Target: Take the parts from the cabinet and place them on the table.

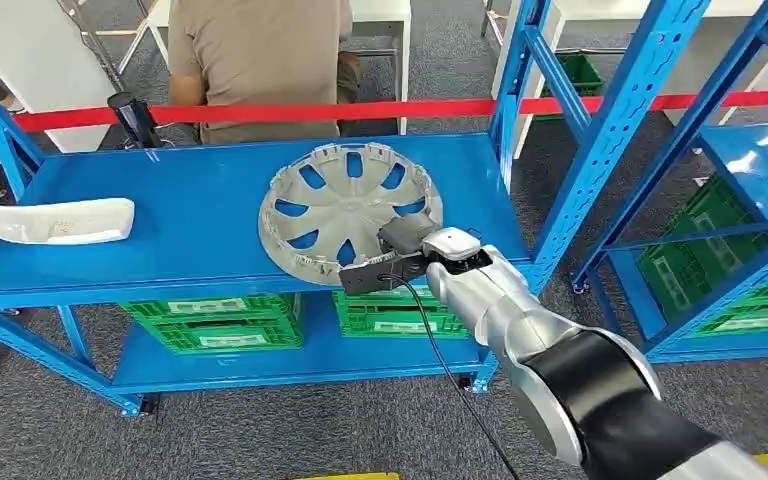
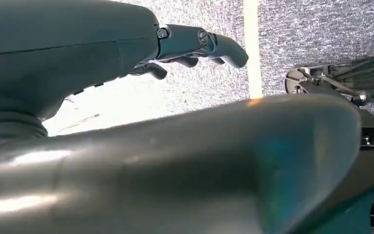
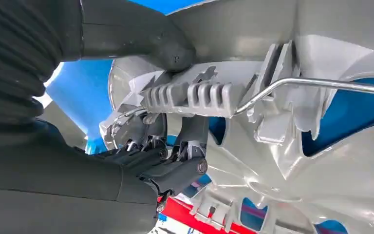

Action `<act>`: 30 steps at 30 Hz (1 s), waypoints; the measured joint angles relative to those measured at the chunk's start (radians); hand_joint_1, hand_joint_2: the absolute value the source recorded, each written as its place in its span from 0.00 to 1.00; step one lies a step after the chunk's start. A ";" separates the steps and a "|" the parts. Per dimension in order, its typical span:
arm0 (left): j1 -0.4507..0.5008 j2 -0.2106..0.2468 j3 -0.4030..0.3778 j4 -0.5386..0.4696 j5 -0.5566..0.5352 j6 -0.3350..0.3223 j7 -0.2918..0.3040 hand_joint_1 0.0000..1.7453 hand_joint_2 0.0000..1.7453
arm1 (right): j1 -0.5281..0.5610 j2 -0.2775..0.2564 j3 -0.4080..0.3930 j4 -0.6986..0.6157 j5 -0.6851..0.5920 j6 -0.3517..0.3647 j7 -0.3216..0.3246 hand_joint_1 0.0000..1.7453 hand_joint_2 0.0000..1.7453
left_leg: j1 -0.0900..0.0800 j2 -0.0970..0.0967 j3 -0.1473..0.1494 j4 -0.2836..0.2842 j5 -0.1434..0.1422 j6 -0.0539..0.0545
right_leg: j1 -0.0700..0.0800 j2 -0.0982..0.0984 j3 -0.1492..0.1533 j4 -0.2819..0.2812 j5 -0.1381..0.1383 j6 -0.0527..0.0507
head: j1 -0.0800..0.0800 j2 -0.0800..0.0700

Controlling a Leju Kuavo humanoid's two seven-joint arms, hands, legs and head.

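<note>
The right hand (image 1: pixel 406 243) is at the near rim of the grey wheel cover (image 1: pixel 345 205), which lies inside-up on the top shelf (image 1: pixel 190 215) of the blue rack, toward its right end. Up close from the right wrist, the thumb (image 3: pixel 168 46) presses on one face of the rim and the darker fingers (image 3: pixel 177 168) curl around the other, so the hand grips the cover by its edge, close to the ribbed clip and the wire retaining ring (image 3: pixel 321 84).

Here's the worry: it's a grip on one spot of a wide, light disc. If it lifts from here, the far side will likely sag and swing, and the thin plastic rim could twist out of the pinch. The blue upright (image 1: pixel 600 140) stands just to the right of the cover, so a swinging edge could clip it on the way out. The hand's cable (image 1: pixel 440 350) also hangs loose below the wrist and might catch on the shelf lip.

Further left on the same shelf sits a white moulded part (image 1: pixel 58 221), well apart from the cover and untouched. A person (image 1: pixel 260 60) sits behind the red barrier tape (image 1: pixel 260 110).

The left hand (image 2: pixel 199 46) hangs over grey carpet, fingers loosely curled, holding nothing.
</note>
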 joint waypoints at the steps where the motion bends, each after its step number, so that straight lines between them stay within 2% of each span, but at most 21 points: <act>1: 0.000 0.000 0.000 0.000 0.000 0.000 0.000 0.00 0.00 | 0.000 0.000 0.000 0.000 0.000 0.000 0.000 1.00 1.00 | 0.000 0.000 0.000 0.000 0.000 0.000 | 0.000 0.000 0.000 0.000 0.000 0.000 | 0.000 0.000; 6: 0.000 0.000 0.000 0.000 0.000 0.000 -0.005 0.00 0.00 | 0.000 0.000 -0.001 0.000 0.004 0.000 -0.002 0.99 1.00 | 0.000 0.000 0.000 0.000 0.000 0.000 | 0.000 0.000 0.000 0.000 0.000 0.000 | 0.000 0.000; 9: 0.000 0.000 0.000 0.000 -0.001 0.000 -0.033 0.00 0.00 | -0.001 -0.002 -0.001 0.000 0.009 0.000 -0.003 0.95 1.00 | 0.000 0.000 0.000 0.000 0.000 0.000 | 0.000 0.000 0.000 0.000 0.000 0.000 | 0.000 0.000; 14: 0.000 0.000 0.000 0.000 -0.002 0.000 -0.042 0.00 0.00 | -0.005 -0.004 -0.001 0.000 0.023 0.000 -0.011 1.00 1.00 | 0.000 0.000 0.000 0.000 0.000 0.000 | 0.000 0.000 0.000 0.000 0.000 0.000 | 0.000 0.000; 17: 0.000 0.000 0.000 0.000 -0.003 0.000 -0.042 0.00 0.00 | -0.019 -0.010 -0.001 0.000 0.033 -0.001 -0.012 0.98 1.00 | 0.000 0.000 0.000 0.000 0.000 0.000 | 0.000 0.000 0.000 0.000 0.000 0.000 | 0.000 0.000; 20: 0.000 0.000 0.000 0.000 -0.003 0.000 -0.059 0.00 0.00 | -0.046 -0.018 -0.001 0.000 0.043 -0.001 -0.040 0.97 1.00 | -0.001 0.000 0.000 0.000 0.000 0.000 | 0.000 0.000 0.000 0.000 0.000 0.000 | 0.000 0.000; 22: -0.001 0.000 0.000 0.000 -0.003 0.000 -0.076 0.00 0.00 | -0.069 -0.026 0.000 0.000 0.050 0.001 -0.102 0.95 1.00 | -0.001 0.000 0.000 0.000 0.000 0.000 | 0.000 0.000 0.000 0.000 0.000 0.000 | 0.000 0.000; 24: -0.003 0.000 -0.001 0.000 -0.005 0.000 -0.090 0.00 0.00 | -0.091 -0.032 0.000 0.000 0.058 0.007 -0.128 0.96 1.00 | -0.001 0.000 0.000 0.000 0.000 0.000 | 0.000 0.000 0.000 0.000 0.000 0.000 | 0.000 0.000; 25: -0.003 0.000 -0.001 0.000 -0.010 0.000 -0.097 0.00 1.00 | -0.101 -0.036 0.000 0.000 0.059 0.010 -0.129 0.97 1.00 | -0.001 0.000 0.000 0.000 0.000 0.000 | 0.000 0.000 0.000 0.000 0.000 0.000 | 0.000 0.000; 28: -0.005 -0.001 -0.005 0.000 -0.024 0.000 -0.112 0.00 1.00 | -0.125 -0.043 0.000 0.000 0.061 0.015 -0.124 0.94 1.00 | -0.001 0.000 0.000 0.000 0.000 0.000 | 0.000 0.000 0.000 0.000 0.000 0.000 | 0.000 0.000; 30: -0.009 -0.002 -0.013 0.000 -0.031 0.000 -0.115 0.00 1.00 | -0.147 -0.047 0.000 0.000 0.062 0.018 -0.121 0.97 1.00 | -0.001 0.001 0.000 0.000 0.000 0.000 | 0.000 0.000 -0.001 0.000 0.000 0.000 | 0.000 0.000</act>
